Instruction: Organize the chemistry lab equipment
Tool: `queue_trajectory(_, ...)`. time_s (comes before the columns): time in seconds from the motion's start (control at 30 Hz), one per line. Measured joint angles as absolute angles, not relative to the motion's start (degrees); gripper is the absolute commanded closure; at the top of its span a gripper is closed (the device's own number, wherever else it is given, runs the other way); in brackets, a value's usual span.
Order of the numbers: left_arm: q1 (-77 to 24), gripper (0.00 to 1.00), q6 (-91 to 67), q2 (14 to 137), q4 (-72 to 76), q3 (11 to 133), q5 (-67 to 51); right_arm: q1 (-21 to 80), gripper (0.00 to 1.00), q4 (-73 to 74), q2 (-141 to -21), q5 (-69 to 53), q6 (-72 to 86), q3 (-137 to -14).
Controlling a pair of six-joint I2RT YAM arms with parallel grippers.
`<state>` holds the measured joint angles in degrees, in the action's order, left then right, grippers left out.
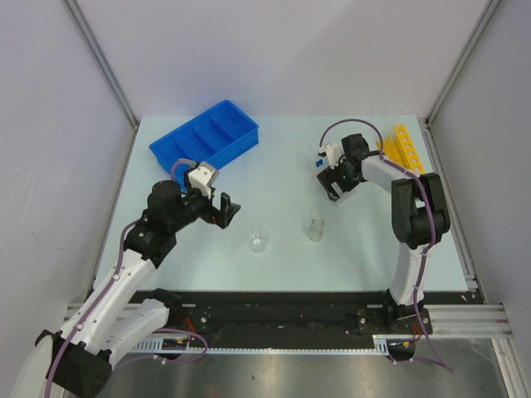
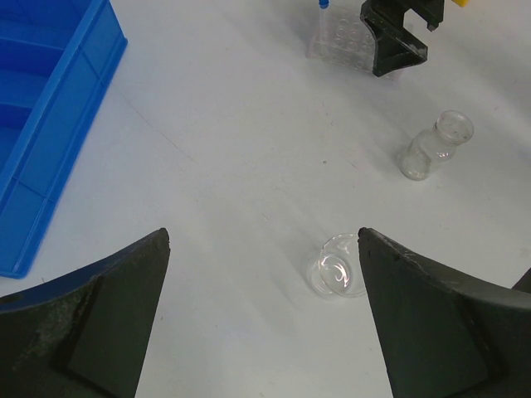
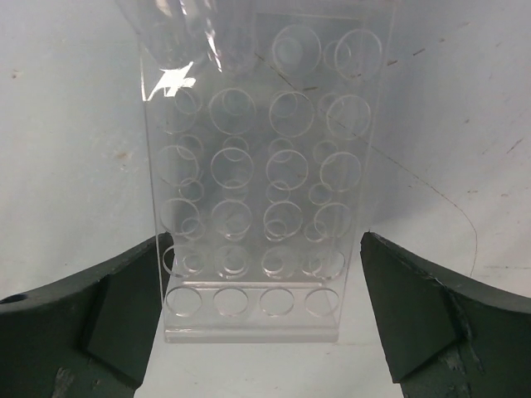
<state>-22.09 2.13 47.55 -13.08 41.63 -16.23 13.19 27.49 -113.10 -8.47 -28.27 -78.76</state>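
Observation:
The clear rectangular plate (image 3: 261, 166) with rows of round holes lies on the table between my right gripper's (image 3: 264, 240) open fingers; the right finger stands clear of its edge. Clear tubes (image 3: 191, 33) stand in holes at its far end. In the top view the right gripper (image 1: 336, 186) is low at the plate, with blue tube caps (image 1: 320, 157) beside it. My left gripper (image 1: 222, 211) is open and empty above the table. The small glass beaker (image 2: 336, 267) stands close to its right finger, and the glass vial (image 2: 431, 148) stands farther on. Both also show in the top view, the beaker (image 1: 259, 241) and the vial (image 1: 316, 229).
The blue divided tray (image 1: 205, 138) sits at the back left, and its wall (image 2: 41, 108) shows in the left wrist view. The yellow holed rack (image 1: 402, 148) lies at the back right near the frame post. Grey walls close in on both sides.

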Motion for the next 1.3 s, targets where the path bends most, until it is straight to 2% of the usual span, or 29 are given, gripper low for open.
queue_trajectory(0.1,-22.09,0.00,2.13,47.55,-13.08,41.63,-16.23,12.73,0.09,27.70,-113.45,-8.86,-28.21,-79.00)
queue_trajectory(0.3,-22.09,0.00,2.13,47.55,-13.08,41.63,-16.23,11.84,0.33,28.10,-113.80,-8.91,-27.35,-79.83)
queue_trajectory(0.33,-22.09,0.00,2.13,47.55,-13.08,41.63,-16.23,11.68,0.40,28.16,-113.80,-8.86,-27.16,-79.92)
queue_trajectory(0.43,-22.09,0.00,2.13,47.55,-13.08,41.63,-16.23,10.68,0.46,28.21,-113.80,-8.84,-26.37,-80.12)
queue_trajectory(0.83,-22.09,0.00,2.13,47.55,-13.08,41.63,-16.25,4.01,0.57,26.57,-113.80,-4.23,-18.92,-80.16)
queue_trajectory(1.1,-22.09,0.00,2.13,47.55,-13.08,41.63,-16.25,0.64,0.57,24.93,-115.09,0.43,-11.53,-82.37)
queue_trajectory(1.3,-22.09,0.00,2.13,47.57,-13.08,41.63,-16.25,-0.99,0.52,24.45,-116.86,1.72,-8.29,-83.15)
